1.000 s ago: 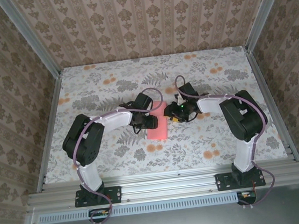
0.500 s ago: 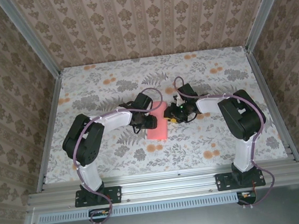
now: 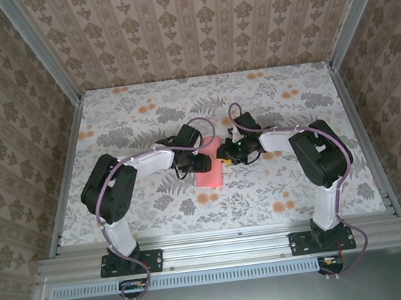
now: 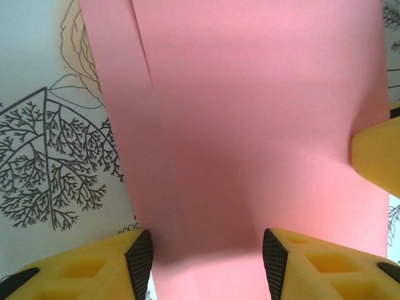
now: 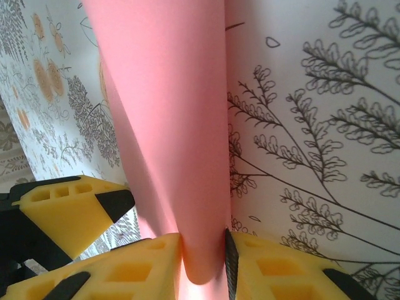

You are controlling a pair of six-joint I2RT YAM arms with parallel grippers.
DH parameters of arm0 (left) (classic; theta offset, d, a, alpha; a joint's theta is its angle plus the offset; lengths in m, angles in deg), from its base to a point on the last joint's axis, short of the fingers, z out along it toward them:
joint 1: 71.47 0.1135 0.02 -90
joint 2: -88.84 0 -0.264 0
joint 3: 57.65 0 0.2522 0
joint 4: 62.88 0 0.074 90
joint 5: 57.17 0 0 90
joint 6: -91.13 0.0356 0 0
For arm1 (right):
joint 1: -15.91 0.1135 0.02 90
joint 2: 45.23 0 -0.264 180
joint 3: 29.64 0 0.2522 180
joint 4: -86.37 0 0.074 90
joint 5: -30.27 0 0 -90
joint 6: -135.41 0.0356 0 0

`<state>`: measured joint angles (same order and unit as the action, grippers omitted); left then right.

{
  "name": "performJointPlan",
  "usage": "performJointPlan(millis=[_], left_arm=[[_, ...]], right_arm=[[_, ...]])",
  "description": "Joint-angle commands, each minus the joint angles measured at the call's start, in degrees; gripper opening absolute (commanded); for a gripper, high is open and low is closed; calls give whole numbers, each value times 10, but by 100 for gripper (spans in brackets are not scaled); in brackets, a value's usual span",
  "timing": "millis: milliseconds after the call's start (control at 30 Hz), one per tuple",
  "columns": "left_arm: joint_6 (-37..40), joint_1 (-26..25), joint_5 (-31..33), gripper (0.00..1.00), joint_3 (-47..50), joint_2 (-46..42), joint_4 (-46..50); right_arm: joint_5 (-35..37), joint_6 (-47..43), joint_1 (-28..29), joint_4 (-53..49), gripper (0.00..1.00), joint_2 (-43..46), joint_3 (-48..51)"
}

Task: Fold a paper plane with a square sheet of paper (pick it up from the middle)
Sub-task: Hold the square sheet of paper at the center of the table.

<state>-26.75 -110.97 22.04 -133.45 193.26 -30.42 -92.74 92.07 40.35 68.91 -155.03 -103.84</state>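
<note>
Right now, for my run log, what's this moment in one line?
right gripper: pinching thin coral-pink paper sheet | left gripper: open over it

1. The table [image 3: 136, 223] is being covered by a leaf-and-flower printed cloth [image 3: 288, 91].
2. It is being enclosed left, right and far by papered walls [image 3: 194, 27].
3. Its near edge is being bordered by an aluminium rail [image 3: 226, 246].

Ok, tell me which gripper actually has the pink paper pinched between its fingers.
The right gripper: its fingers squeeze a raised fold of the paper, while the left gripper stands wide open over it.
</note>
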Motion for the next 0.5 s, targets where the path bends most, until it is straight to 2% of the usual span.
performJointPlan(millis=[0, 267, 467], left_arm=[[-24, 11, -59, 54, 25, -17, -33], [-35, 28, -100, 57, 48, -32, -59], [-25, 35, -97, 57, 48, -46, -45]], right_arm=[[14, -7, 6, -25, 28, -9, -20], [28, -20, 16, -49, 30, -18, -38], [52, -43, 24, -88, 31, -24, -57]])
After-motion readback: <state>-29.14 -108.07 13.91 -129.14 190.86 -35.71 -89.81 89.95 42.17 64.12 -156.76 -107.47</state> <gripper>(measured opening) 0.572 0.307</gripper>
